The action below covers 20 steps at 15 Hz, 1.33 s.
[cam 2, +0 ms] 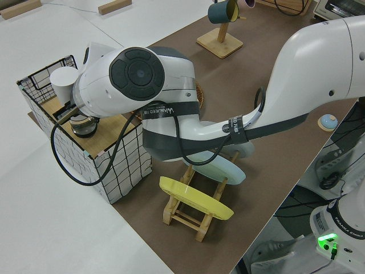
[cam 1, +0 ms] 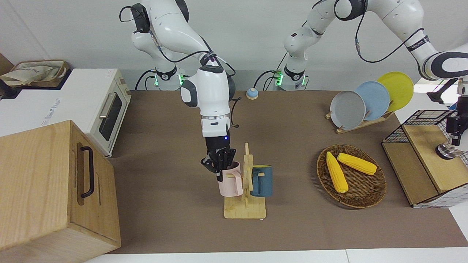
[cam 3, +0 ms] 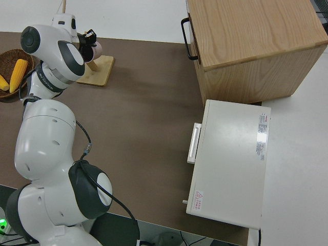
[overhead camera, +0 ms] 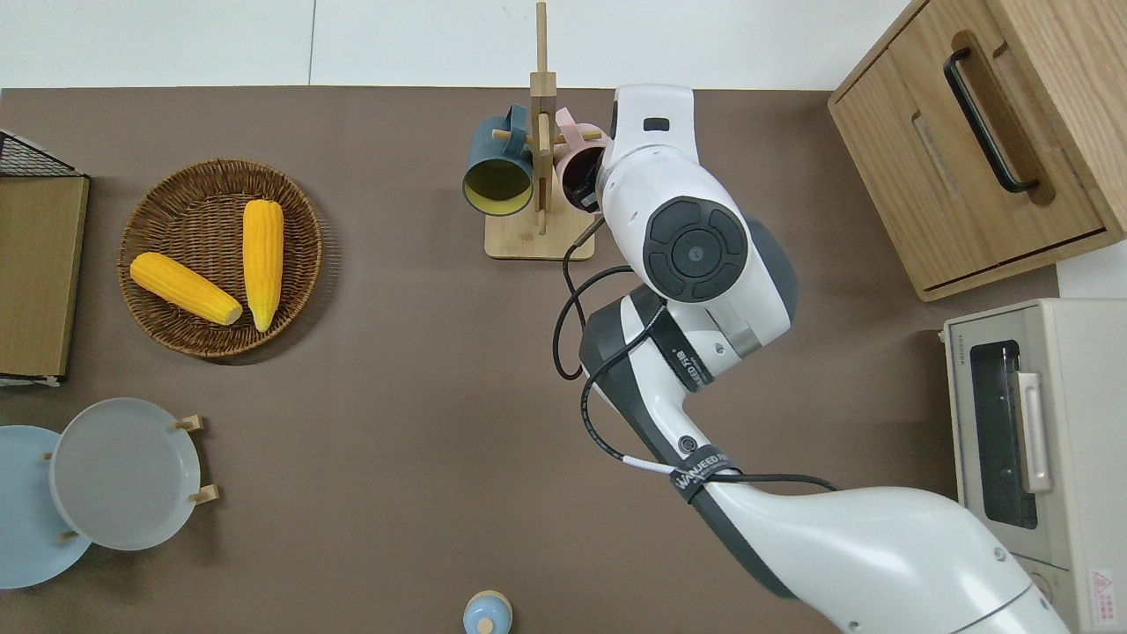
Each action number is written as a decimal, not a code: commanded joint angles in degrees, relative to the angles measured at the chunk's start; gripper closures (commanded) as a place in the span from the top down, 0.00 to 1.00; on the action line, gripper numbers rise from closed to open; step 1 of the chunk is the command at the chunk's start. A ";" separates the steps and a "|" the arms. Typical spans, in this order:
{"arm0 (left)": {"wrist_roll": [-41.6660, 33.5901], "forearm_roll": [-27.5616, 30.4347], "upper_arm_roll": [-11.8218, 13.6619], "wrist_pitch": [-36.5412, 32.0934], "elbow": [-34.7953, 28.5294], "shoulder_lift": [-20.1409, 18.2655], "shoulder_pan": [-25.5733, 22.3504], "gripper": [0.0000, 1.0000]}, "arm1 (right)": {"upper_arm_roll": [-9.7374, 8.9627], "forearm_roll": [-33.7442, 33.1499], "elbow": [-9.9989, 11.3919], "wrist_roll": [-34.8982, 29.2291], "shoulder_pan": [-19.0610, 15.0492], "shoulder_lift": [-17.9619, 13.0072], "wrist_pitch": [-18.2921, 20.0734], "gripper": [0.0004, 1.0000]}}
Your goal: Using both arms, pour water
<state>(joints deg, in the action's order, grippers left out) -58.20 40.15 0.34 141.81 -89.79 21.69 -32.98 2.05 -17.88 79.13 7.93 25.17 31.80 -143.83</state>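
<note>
At the wooden mug rack (cam 1: 245,204), the right gripper (cam 1: 219,162) clamps the rim of the pink ceramic mug (cam 1: 231,180). Lifting it should clear the peg before pulling away. The left gripper (cam 1: 455,128) is over the wire-sided crate (cam 1: 420,120); whether its fingers are spread, I cannot tell.

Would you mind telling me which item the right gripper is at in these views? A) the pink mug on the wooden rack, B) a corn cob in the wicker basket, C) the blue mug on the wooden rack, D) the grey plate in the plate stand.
A: the right gripper is down at the rim of the pink mug hanging on the wooden rack, beside the blue mug.
</note>
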 commanded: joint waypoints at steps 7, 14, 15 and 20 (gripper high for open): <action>1.25 0.90 -0.25 0.23 1.19 0.02 0.28 0.00 | 0.41 1.53 0.06 -0.46 0.23 -1.13 0.65 0.08; 3.89 0.10 -0.07 -0.12 1.19 -1.47 1.16 0.00 | 0.41 1.80 1.54 -0.55 0.15 -2.00 0.83 0.08; 3.89 0.01 -0.07 -0.13 1.28 -1.47 1.16 0.00 | 0.41 1.80 2.16 -0.63 0.06 -2.27 0.83 0.08; 3.89 0.01 -0.07 -0.39 1.28 -1.91 1.16 0.00 | 0.33 1.80 4.36 -0.63 -0.47 -4.03 0.74 0.08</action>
<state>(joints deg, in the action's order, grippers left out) -55.53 40.15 -0.09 141.83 -89.21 21.23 -32.20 2.51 -16.93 79.89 7.93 25.08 30.97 -143.28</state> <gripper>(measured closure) 0.357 0.921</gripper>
